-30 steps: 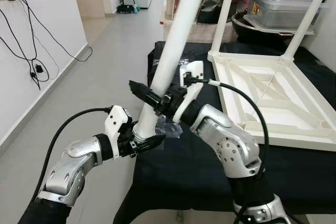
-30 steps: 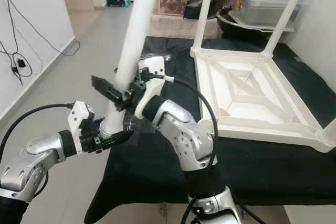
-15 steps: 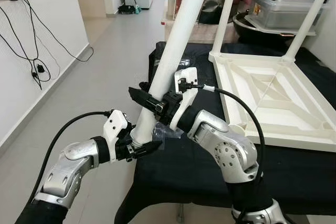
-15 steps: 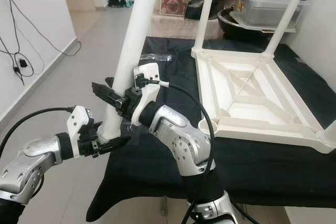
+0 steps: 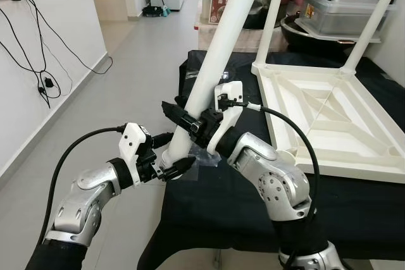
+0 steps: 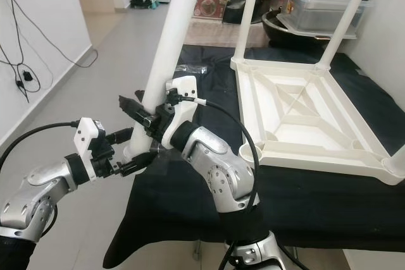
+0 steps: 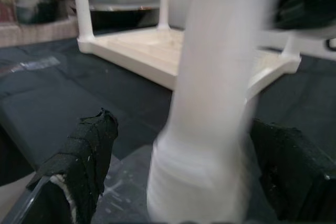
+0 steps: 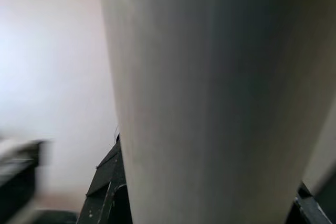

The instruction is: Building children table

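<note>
Head stereo pair looks down-forward — wrist cameras close on white leg point(image 5: 215, 61).

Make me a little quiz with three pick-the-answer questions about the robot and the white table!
1. Where is the upside-down table top lying?
A. on the black cloth
B. on the grey floor
C. on a shelf

2. How many legs already stand up from the table top?
A. none
B. three
C. four

3. What is the left gripper doing at the bottom end of the loose white leg?
A. squeezing it tight
B. open around it
C. hanging far away from it

Answers:
1 A, the black cloth spreads out under the table top.
2 B, three white legs rise at its far corners and near right corner.
3 B, the left wrist view shows its fingers apart, either side of the leg, while the right gripper grips it higher up.
</note>
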Motion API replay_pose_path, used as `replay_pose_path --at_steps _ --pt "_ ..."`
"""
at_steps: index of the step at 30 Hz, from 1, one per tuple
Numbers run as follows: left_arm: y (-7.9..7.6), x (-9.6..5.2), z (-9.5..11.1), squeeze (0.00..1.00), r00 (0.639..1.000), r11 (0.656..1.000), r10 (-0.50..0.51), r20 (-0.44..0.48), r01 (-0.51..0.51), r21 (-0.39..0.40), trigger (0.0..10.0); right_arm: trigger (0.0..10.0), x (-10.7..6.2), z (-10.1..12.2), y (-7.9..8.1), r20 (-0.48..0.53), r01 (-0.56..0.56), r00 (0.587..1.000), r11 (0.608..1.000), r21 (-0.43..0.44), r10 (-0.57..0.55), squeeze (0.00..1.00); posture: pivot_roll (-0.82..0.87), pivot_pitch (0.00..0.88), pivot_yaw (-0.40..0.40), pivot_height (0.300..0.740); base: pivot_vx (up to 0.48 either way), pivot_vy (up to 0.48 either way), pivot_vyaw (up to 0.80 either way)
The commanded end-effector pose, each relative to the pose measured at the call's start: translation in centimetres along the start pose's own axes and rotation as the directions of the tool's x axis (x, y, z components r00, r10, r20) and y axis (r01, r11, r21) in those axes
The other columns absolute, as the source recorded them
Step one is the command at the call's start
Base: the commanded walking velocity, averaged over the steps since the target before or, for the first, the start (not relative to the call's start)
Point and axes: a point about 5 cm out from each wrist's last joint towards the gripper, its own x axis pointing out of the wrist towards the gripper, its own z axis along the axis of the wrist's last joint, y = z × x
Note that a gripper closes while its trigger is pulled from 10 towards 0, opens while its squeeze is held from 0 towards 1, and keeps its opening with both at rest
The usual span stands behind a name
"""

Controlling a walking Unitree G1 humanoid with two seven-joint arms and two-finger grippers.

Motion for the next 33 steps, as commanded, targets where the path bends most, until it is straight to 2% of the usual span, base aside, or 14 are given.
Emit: replay_pose_path --at_steps 1,5,6,8,11,14,15,16,17,18,22,29,30,33 --pt "-0.3 -0.4 0.0 1.0 1.0 1.0 -0.011 -0.006 0.011 -0.021 10.0 0.0 -0.2 0.9 -0.9 0.034 0.035 0.999 0.999 -0.027 -0.034 0.0 -0.04 0.0 -0.05 0.74 0.0 0.0 0.0" --pt "-1.1 -1.0 -0.3 1.0 0.998 0.999 -0.038 -0.046 0.038 -0.008 10.0 0.0 -1.2 1.8 -3.0 0.042 0.101 0.994 0.992 -0.075 -0.098 0.0 -0.03 0.0 -0.057 0.74 0.0 0.0 0.0" --pt "-1.2 -1.5 -0.5 0.0 0.997 1.0 -0.02 -0.072 0.021 0.012 10.0 0.0 -2.0 2.5 -4.5 0.045 0.144 0.989 0.983 -0.115 -0.139 0.0 -0.03 0.0 -0.057 0.74 0.0 0.0 0.0" --pt "-0.2 -2.4 -0.7 0.0 0.993 0.995 0.088 -0.08 -0.085 0.044 10.0 0.0 -3.5 3.7 -6.8 0.05 0.212 0.977 0.961 -0.177 -0.207 0.0 -0.03 0.0 -0.06 0.74 0.0 0.0 0.0" --pt "1.5 -2.9 -0.2 0.0 0.964 0.964 0.263 -0.028 -0.262 0.037 10.0 0.0 -4.6 4.4 -8.1 0.055 0.266 0.964 0.943 -0.198 -0.261 0.0 -0.03 0.0 -0.062 0.74 0.0 0.0 0.0" --pt "3.9 -4.1 -0.7 0.0 0.844 0.844 0.536 -0.026 -0.536 0.014 10.0 0.0 -5.4 4.7 -8.9 0.074 0.349 0.937 0.926 -0.145 -0.341 0.0 -0.04 0.0 -0.062 0.74 0.0 0.0 0.0" --pt "3.9 -4.1 -0.7 0.0 0.844 0.844 0.536 -0.026 -0.536 0.014 10.0 0.0 -5.4 4.7 -8.9 0.074 0.349 0.937 0.926 -0.145 -0.341 0.0 -0.04 0.0 -0.062 0.74 0.0 0.0 0.0" --pt "4.6 -4.7 -1.6 0.0 0.764 0.765 0.642 -0.057 -0.643 -0.006 10.0 2.1 -5.5 4.4 -8.9 0.09 0.384 0.922 0.916 -0.118 -0.376 0.0 -0.04 0.0 -0.066 0.74 0.0 0.0 0.0" --pt "4.6 -4.7 -1.6 0.0 0.764 0.765 0.642 -0.057 -0.643 -0.006 10.0 2.1 -5.5 4.4 -8.9 0.09 0.384 0.922 0.916 -0.118 -0.376 0.0 -0.04 0.0 -0.066 0.74 0.0 0.0 0.0" --pt "4.4 -4.7 -2.0 0.0 0.733 0.732 0.678 -0.056 -0.68 -0.036 10.0 0.0 -5.5 4.0 -8.7 0.107 0.41 0.91 0.907 -0.095 -0.4 0.0 -0.03 0.0 -0.068 0.74 0.0 0.0 0.0" --pt "4.1 -4.5 -2.0 0.0 0.736 0.734 0.676 -0.048 -0.677 -0.041 10.0 0.0 -5.5 3.8 -8.6 0.114 0.416 0.907 0.905 -0.085 -0.406 0.0 -0.03 0.0 -0.068 0.74 0.0 0.0 0.0" --pt "1.9 -3.1 -2.4 0.0 0.776 0.774 0.629 -0.053 -0.631 -0.051 10.0 0.0 -5.7 2.7 -7.8 0.131 0.428 0.897 0.904 -0.024 -0.421 0.0 -0.03 0.0 -0.069 0.74 0.0 0.0 0.0" --pt "1.7 -2.9 -2.4 0.0 0.777 0.775 0.627 -0.048 -0.629 -0.054 10.0 10.0 -5.7 2.4 -7.7 0.128 0.432 0.895 0.902 -0.016 -0.427 0.0 -0.03 0.0 -0.071 0.74 0.0 0.0 0.0" --pt "1.6 -2.7 -2.4 0.0 0.766 0.763 0.642 -0.04 -0.643 -0.067 10.0 10.0 -5.9 1.9 -7.5 0.125 0.453 0.885 0.892 0.001 -0.449 0.0 -0.03 0.0 -0.072 0.74 0.0 0.0 0.0"
